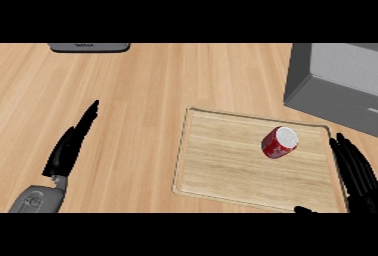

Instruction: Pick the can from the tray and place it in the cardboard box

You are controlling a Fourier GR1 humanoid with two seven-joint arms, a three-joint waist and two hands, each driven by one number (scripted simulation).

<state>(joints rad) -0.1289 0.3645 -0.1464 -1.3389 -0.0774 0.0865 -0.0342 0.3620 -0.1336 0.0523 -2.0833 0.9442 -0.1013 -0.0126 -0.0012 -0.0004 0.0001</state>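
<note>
So on the far left, well away from the wooden tray [221, 180], the left hand [68, 147] is parked over the bare countertop [140, 85] with its fingers straight and together, pointing up and away, holding nothing. Up at the top edge, left of the tray and well apart from it, there's a flat dark grey thing [89, 47] that's cut off, can't tell what it is. The tray itself sits on the counter, light wood with a raised rim. The red can [280, 142] with a white top is on the tray's right half, toward the far side, standing upright. Just off the tray's right edge is the right hand [354, 167], fingers stretched out and open, not touching the can. Past the tray's far right corner sits a grey box [332, 85], partly out of view.
</note>
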